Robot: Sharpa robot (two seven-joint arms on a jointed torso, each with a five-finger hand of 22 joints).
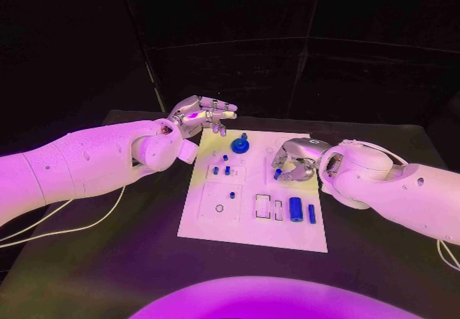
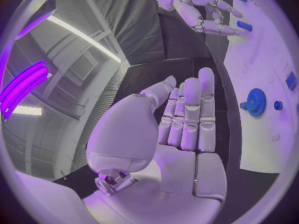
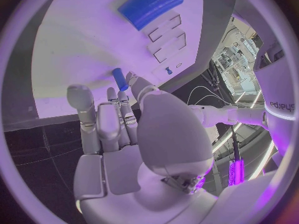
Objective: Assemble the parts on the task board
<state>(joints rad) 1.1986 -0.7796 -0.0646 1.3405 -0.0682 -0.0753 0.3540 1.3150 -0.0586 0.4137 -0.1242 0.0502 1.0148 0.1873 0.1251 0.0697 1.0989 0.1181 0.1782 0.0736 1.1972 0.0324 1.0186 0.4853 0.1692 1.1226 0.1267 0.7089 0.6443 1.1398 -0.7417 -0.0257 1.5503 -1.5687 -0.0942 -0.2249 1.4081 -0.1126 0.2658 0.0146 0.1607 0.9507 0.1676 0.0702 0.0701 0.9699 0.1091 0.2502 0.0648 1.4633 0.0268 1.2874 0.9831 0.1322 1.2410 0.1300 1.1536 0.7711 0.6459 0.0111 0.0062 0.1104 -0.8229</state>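
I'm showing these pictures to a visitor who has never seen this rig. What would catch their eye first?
Probably the white task board in the middle of the black table, dotted with small blue parts, most boldly the blue gear near its far edge and the blue cylinder nearer the robot. Next, the right hand holding a small blue peg over the board, and the left hand raised, holding nothing, beyond the board's far left corner.

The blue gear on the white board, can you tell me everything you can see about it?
The blue gear is a round, toothed wheel, plastic by its look, with a raised knob at its centre. It sits at the far end of the task board. In the left wrist view its ridged rim shows clearly. Nothing holds it: the left hand hovers beside it with fingers apart, and the right hand is farther along the board.
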